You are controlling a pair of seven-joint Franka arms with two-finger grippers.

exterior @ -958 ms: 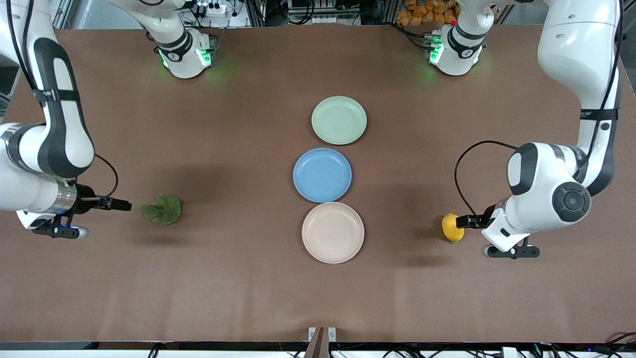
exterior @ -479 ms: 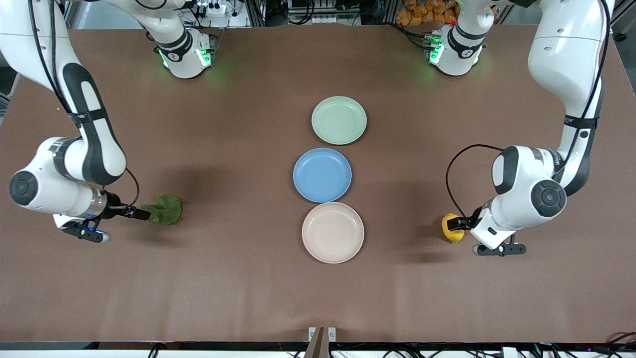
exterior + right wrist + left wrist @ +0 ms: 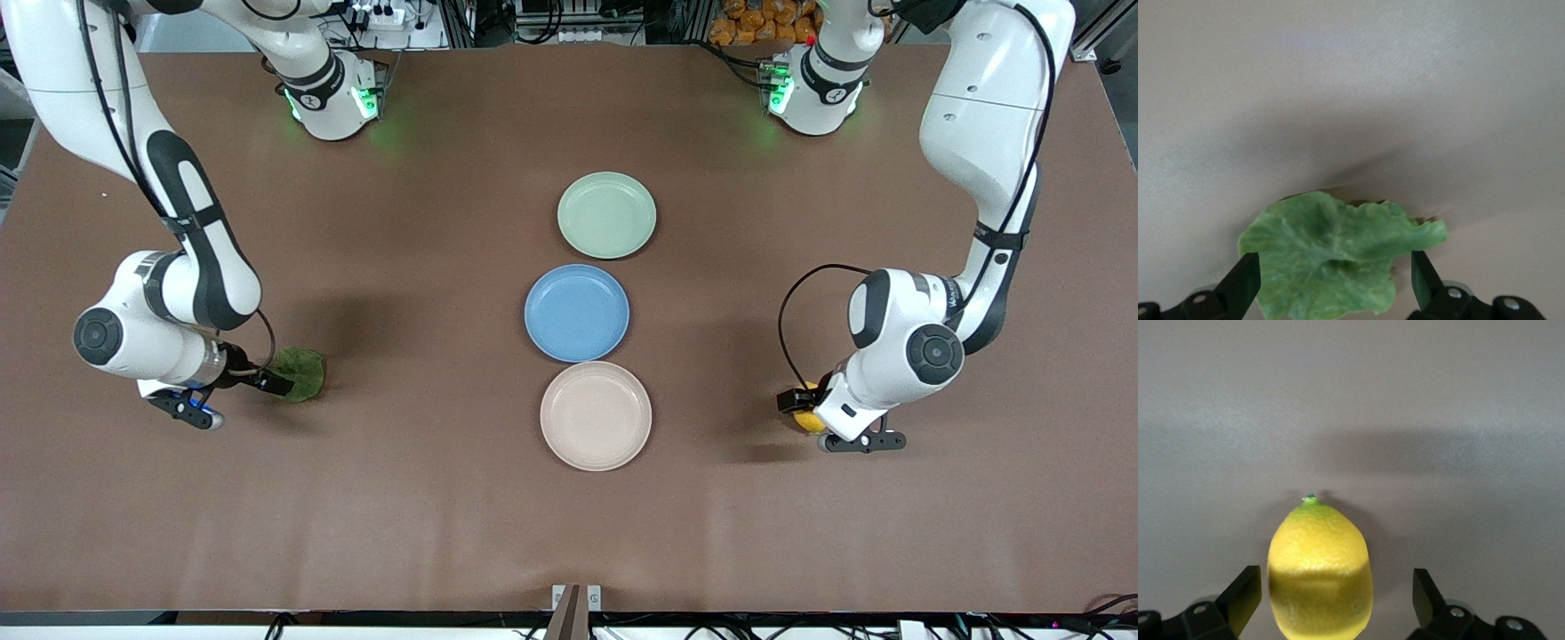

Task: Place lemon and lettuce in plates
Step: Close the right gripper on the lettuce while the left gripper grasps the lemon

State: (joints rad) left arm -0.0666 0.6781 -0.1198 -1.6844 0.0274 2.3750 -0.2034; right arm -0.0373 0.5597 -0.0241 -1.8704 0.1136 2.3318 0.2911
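The yellow lemon (image 3: 807,420) lies on the table toward the left arm's end, mostly hidden by the left gripper (image 3: 794,402). In the left wrist view the lemon (image 3: 1319,570) sits between the open fingers (image 3: 1245,599), with gaps on both sides. The green lettuce (image 3: 302,373) lies toward the right arm's end. My right gripper (image 3: 277,383) is low at it, open, and the leaf (image 3: 1331,257) lies between its fingers (image 3: 1241,283). The mint green plate (image 3: 607,215) and the beige-pink plate (image 3: 596,415) are empty at the table's middle.
A blue plate (image 3: 577,312) lies between the two task plates, empty. The brown table (image 3: 444,516) stretches wide around the plates.
Both arms have moved toward the table's middle and lowered. The left gripper now straddles the lemon and the right gripper straddles the lettuce. Neither object has moved.
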